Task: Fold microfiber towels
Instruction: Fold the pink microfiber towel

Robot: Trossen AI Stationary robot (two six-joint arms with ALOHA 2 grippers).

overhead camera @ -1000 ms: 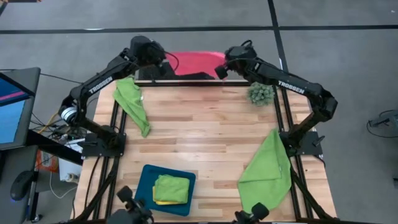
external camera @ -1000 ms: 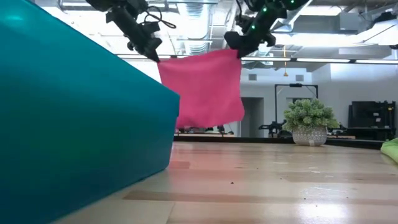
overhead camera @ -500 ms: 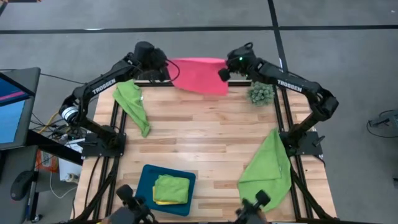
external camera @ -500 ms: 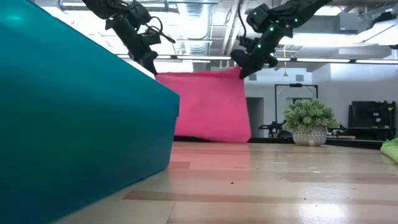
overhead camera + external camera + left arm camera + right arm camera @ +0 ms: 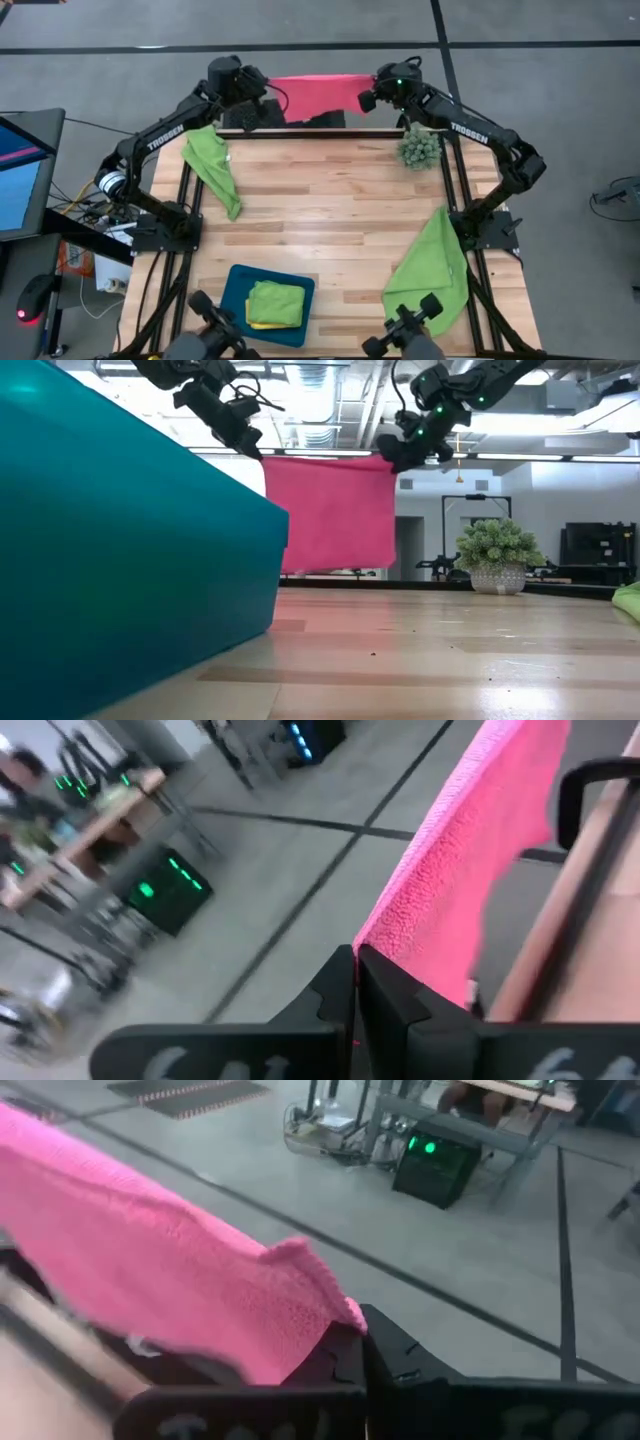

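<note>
Since half a second ago, the pink towel (image 5: 312, 95) has been lifted back up and carried beyond the far edge of the table (image 5: 330, 215); its lower hem, which was nearly brushing the wood, is now seen hanging clear in the low view. One top corner is pinched in the fully closed fingers of the left gripper (image 5: 262, 100), the other in the equally closed right gripper (image 5: 366, 100), so the top edge is drawn nearly straight between them. Held high and spread like this, the cloth can hang flat and free of wrinkles, which is judged to be preparation for laying it out on the wood. Two green towels (image 5: 213, 166) (image 5: 430, 270) lie draped over the left and right table edges, apparently awaiting their turn. A folded green towel (image 5: 276, 302) rests on a yellow one in the teal tray (image 5: 231, 290). A small plant (image 5: 419, 150) stands near the far right corner.
</note>
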